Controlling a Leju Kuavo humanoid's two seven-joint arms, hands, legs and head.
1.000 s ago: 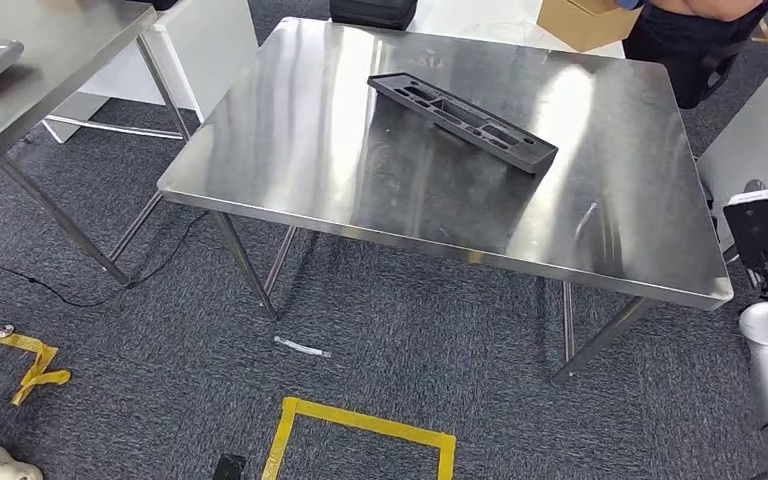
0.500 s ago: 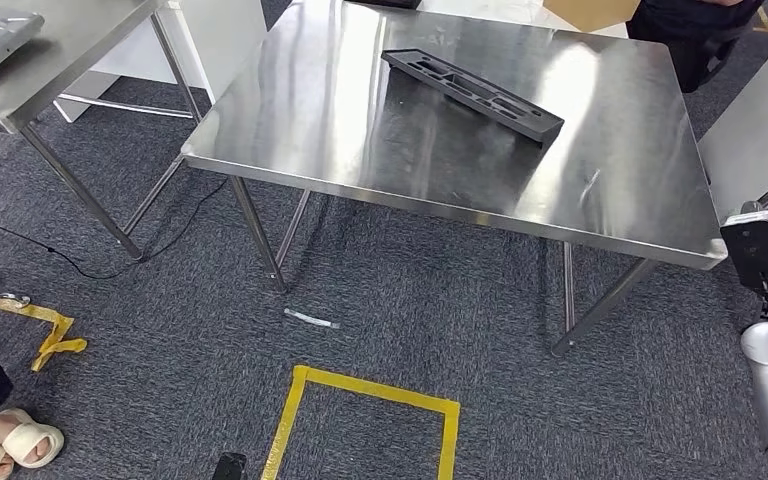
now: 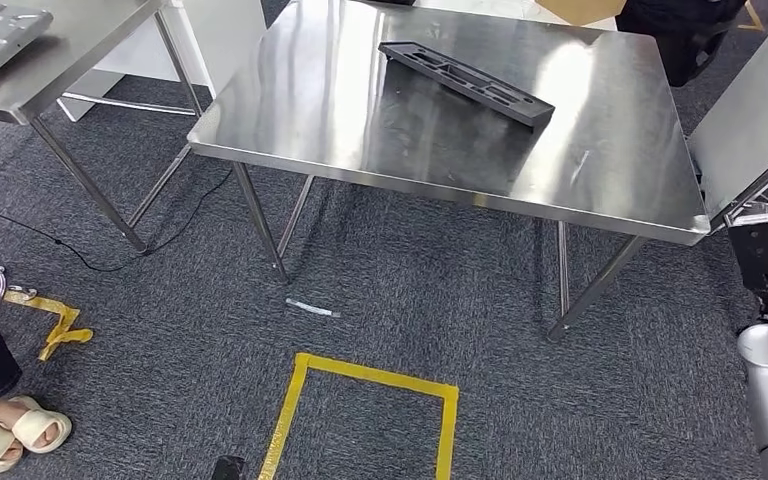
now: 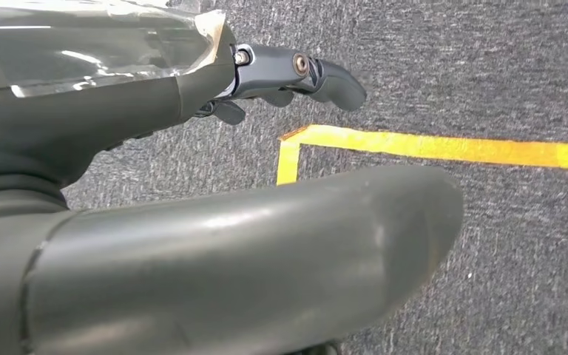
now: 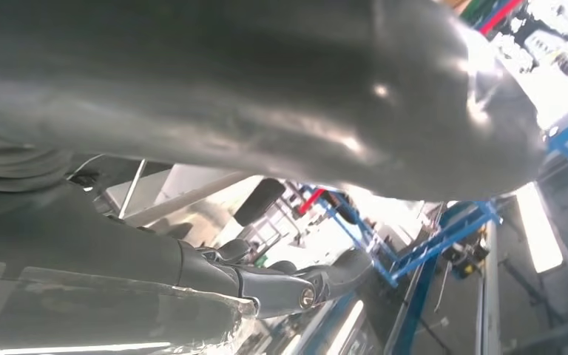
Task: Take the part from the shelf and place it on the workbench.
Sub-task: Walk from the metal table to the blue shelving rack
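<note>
Part [image 3: 465, 82] on workbench [image 3: 600, 190], seemingly far from fingers [image 4: 325, 74].

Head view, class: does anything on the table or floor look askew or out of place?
The black tray lies diagonally across the table, not square to its edges. A small white scrap litters the carpet.

Left robot hand [image 4: 214, 148] and right robot hand [image 5: 214, 177] hold nothing.
</note>
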